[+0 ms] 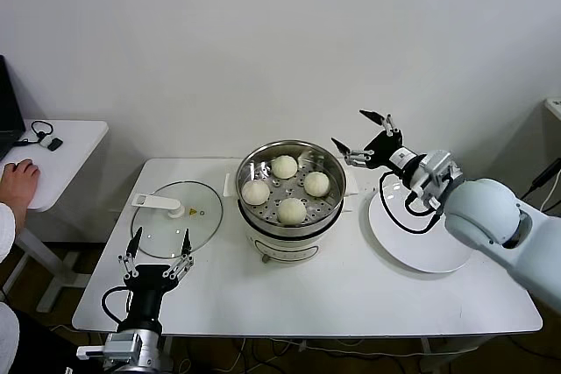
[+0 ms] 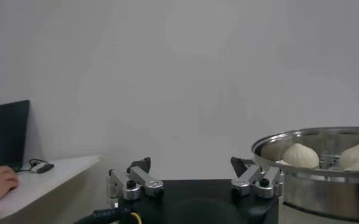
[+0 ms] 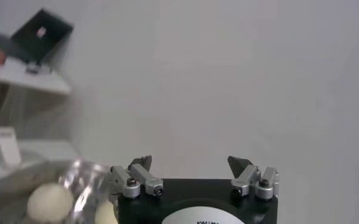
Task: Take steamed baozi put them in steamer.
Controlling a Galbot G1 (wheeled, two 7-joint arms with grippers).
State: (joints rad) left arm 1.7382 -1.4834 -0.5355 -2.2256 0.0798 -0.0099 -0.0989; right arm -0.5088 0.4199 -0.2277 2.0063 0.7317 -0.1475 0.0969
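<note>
Tabletop (image 1: 351,295), white and rectangular, carries everything else, with a second white side table (image 1: 70,151) standing apart off its left end. Near the middle of the main table sits the steamer (image 1: 291,188), a shiny round steel pot on a white base, its perforated tray showing inside. To its right lies a white plate (image 1: 421,247), bare on the part that shows, with the pale right arm (image 1: 508,225) reaching over it. To the steamer's left a flat glass lid (image 1: 175,219) rests on the table with a white handle on top. All four steamed baozi (image 1: 292,210) lie on the tray inside the steamer, spaced around it and not touching. The right gripper (image 1: 361,135) hangs in the air just beside the steamer's far right rim, fingers spread apart and holding nothing. The left gripper (image 1: 156,252) is parked at the near left edge of the table, just before the lid, fingers likewise apart and empty. A person's hand (image 1: 17,183) rests on the side table.
</note>
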